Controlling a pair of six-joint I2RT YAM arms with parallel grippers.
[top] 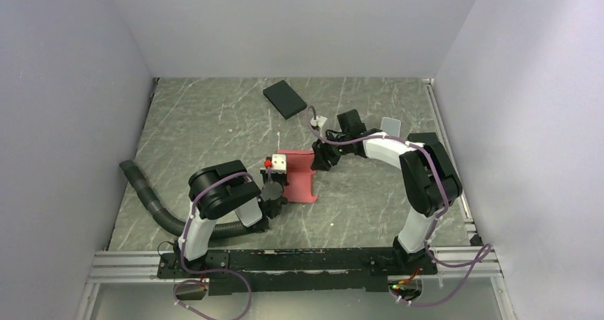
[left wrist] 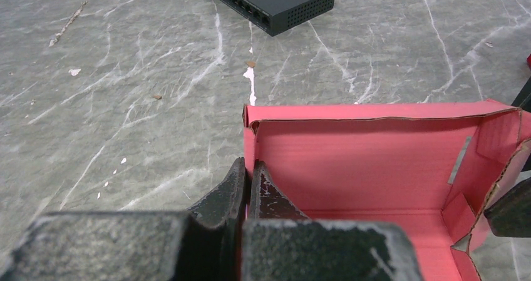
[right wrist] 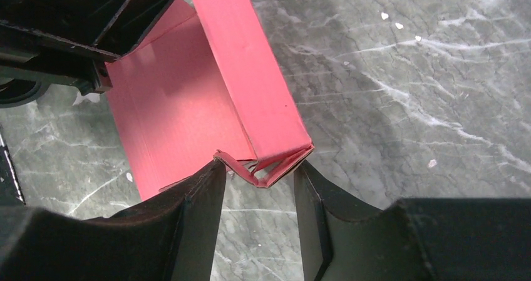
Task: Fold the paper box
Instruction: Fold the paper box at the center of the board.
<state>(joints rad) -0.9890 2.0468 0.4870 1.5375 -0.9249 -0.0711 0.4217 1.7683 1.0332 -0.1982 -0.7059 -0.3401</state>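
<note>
The paper box (top: 303, 177), pinkish-red cardboard, lies partly folded at the table's middle, with its walls raised. In the left wrist view it is an open tray (left wrist: 363, 168). My left gripper (left wrist: 249, 165) is shut on its left wall, one finger inside and one outside. From above, the left gripper (top: 281, 190) sits at the box's left edge. My right gripper (top: 318, 160) is at the box's far right end. In the right wrist view the right gripper (right wrist: 258, 166) stands half wide. Both fingertips touch the folded end corner of the box (right wrist: 188, 106).
A black flat rectangular box (top: 285, 99) lies at the back of the table. The small red-and-white fitting at the paper box's left side is part of my left wrist. A black corrugated hose (top: 149, 199) curves along the left. Grey walls close in both sides.
</note>
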